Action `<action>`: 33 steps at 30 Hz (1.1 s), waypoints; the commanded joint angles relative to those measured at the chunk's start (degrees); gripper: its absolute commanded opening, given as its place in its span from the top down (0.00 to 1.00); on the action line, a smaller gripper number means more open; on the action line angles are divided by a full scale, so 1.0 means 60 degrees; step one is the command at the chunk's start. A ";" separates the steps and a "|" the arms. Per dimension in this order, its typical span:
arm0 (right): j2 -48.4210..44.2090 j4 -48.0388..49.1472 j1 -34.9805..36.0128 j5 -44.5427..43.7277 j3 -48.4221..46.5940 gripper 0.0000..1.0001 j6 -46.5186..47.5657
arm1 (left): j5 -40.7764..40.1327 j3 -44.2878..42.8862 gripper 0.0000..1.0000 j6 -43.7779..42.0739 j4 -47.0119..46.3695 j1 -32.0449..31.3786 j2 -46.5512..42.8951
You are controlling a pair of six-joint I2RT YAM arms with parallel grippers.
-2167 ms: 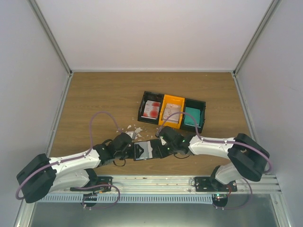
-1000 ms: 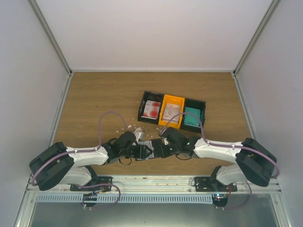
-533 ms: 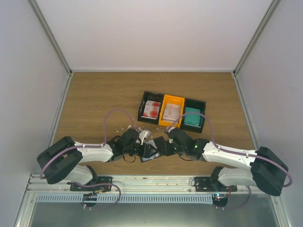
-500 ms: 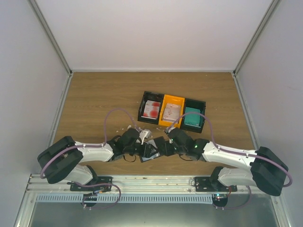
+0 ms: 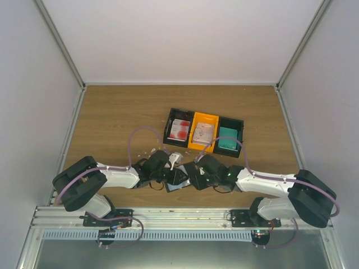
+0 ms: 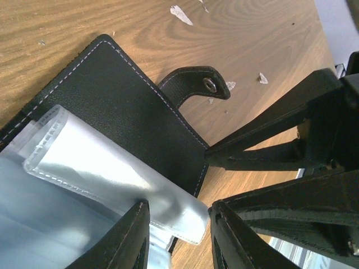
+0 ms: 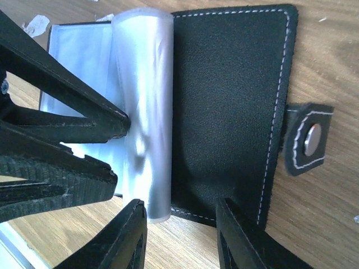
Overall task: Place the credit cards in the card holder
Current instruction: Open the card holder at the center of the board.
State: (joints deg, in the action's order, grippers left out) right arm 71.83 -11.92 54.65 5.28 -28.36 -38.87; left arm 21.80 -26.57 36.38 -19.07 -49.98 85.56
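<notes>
Holder: we see it (image 5: pixel 178 178) lying open on the table (image 5: pixel 112 112), mid near edge, between both grippers.
Left gripper (image 6: pixel 178 206): jaws half apart astride a clear sleeve (image 6: pixel 112 168); we cannot tell whether it is pinched.
Right gripper (image 7: pixel 180 203): jaws apart over the holder's edge.
Cards (image 5: pixel 180 130): in the bins (image 5: pixel 168 128), mid-table.
</notes>
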 commanded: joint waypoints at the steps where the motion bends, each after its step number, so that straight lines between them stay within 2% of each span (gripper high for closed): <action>1: 0.0241 0.0328 0.0057 0.0346 0.0040 0.64 0.0271 | -0.0116 -0.0306 0.68 -0.0248 -0.0400 0.0053 0.0050; 10: 0.1070 0.0259 0.0061 0.0066 -0.0240 0.67 0.0079 | -0.0152 -0.0392 0.75 -0.0303 -0.0334 0.0053 -0.0036; 15: 0.1081 -0.0024 0.0068 -0.0759 -0.0338 0.73 -0.0543 | -0.0764 -0.0177 0.75 -0.0082 -0.0104 0.0053 -0.0476; 19: 0.1056 -0.0249 0.0061 -0.1269 -0.0425 0.73 -0.0903 | -0.1495 0.0143 0.74 0.0176 0.0075 0.0053 -0.1147; 24: 0.1094 -0.0612 0.0061 -0.1544 -0.0618 0.76 -0.1240 | -0.1556 0.0247 0.74 0.0316 0.0252 0.0053 -0.1190; 29: 0.0230 -0.0881 0.0061 -0.1994 -0.0593 0.76 -0.1500 | -0.1268 -0.0012 0.75 0.0224 0.0263 0.0053 -0.0548; 33: -0.0691 -0.1079 0.0061 -0.2157 -0.0547 0.71 -0.1426 | -0.1020 -0.0651 0.75 -0.0100 0.0437 0.0053 0.0022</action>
State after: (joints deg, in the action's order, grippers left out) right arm 72.64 -16.64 55.02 -4.14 -31.29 -46.61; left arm 14.70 -26.61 37.91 -16.12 -49.98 83.02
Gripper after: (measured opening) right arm 0.274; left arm 0.252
